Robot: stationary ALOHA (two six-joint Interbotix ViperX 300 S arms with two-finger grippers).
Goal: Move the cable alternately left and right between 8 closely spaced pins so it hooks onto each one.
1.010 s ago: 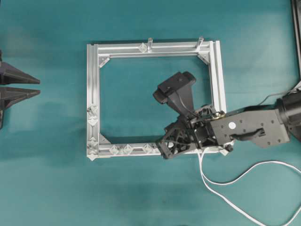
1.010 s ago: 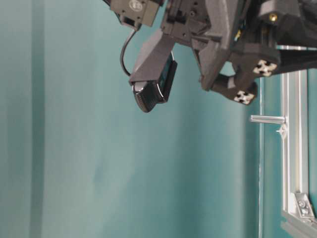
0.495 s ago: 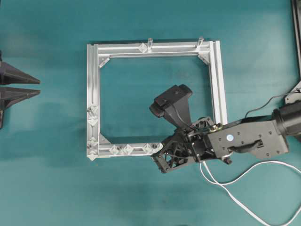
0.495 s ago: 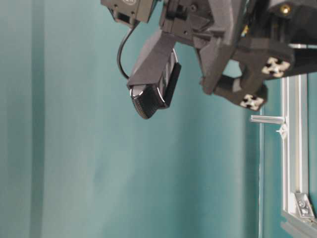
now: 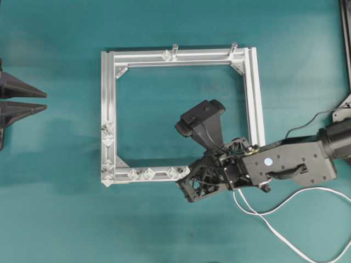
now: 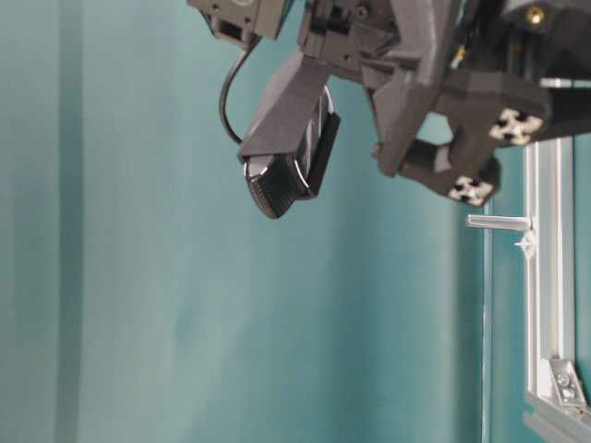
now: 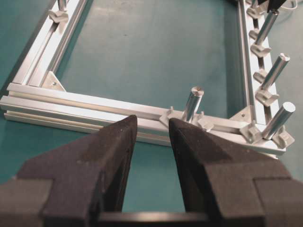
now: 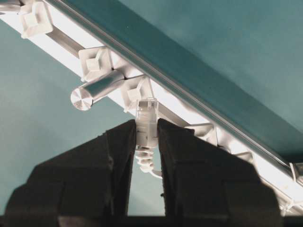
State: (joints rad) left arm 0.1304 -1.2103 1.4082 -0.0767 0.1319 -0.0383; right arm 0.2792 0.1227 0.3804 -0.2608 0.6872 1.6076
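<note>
1. Your right gripper [image 8: 147, 137] is clamped on the cable's [image 5: 274, 211] clear plug [image 8: 147, 118], which sticks out past the fingertips.
2. Just beyond the plug you have the frame [image 8: 199, 118] rail, with a round post [image 8: 94, 92] between two clips [image 8: 97, 61].
3. The cable trails loose on the table [image 5: 55, 219].
4. Your left gripper [image 7: 151, 137] stands released, short of the frame.

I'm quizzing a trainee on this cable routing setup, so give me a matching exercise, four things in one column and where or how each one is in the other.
Things:
1. left tool
2. right tool
3. cable
4. aluminium frame

States:
A. square, lying flat on the teal table
B. open, holding nothing
C. trailing in loops on the table at the lower right
D. closed on the clear plug

Pairs: 1-B, 2-D, 3-C, 4-A
</note>
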